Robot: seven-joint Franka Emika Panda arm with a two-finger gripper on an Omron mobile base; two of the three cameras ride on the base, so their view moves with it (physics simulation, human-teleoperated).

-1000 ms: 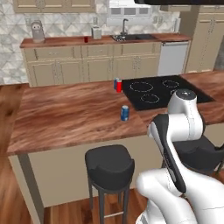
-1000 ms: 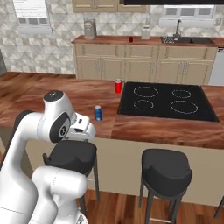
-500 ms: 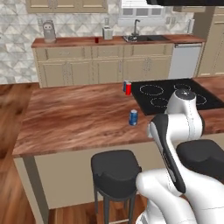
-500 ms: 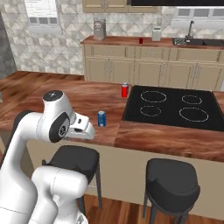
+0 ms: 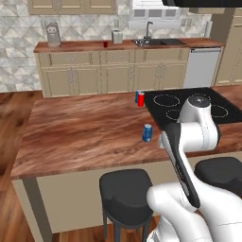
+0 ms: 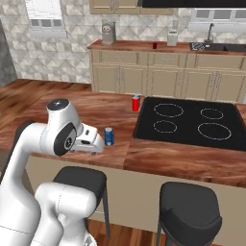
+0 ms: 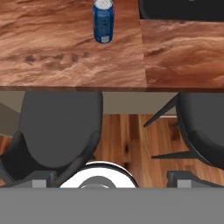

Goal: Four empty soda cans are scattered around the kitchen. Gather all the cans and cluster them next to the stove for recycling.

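A blue soda can (image 5: 147, 133) (image 6: 109, 136) (image 7: 103, 22) stands upright on the island's wood top, just left of the stove (image 5: 165, 101) (image 6: 192, 120). A red can (image 5: 141, 99) (image 6: 136, 104) stands by the stove's far left corner, and a second blue one (image 5: 137, 96) peeks out right behind it. Another red can (image 5: 105, 44) (image 6: 154, 45) sits on the back counter. My gripper (image 7: 111, 180) is open and holds nothing. It hangs at the island's front edge, above the stools and short of the near blue can. The hand (image 6: 89, 142) is lined up with that can.
Two black stools (image 5: 126, 189) (image 5: 222, 170) stand under the island's front edge, directly below the hand. The back counter carries a sink (image 5: 151, 41) and small appliances. Wood floor lies left of the island.
The whole picture has shifted right and drawn closer in both base views, so the base has driven. The arm keeps its pose and the jaws stay open. The cans stand where they were.
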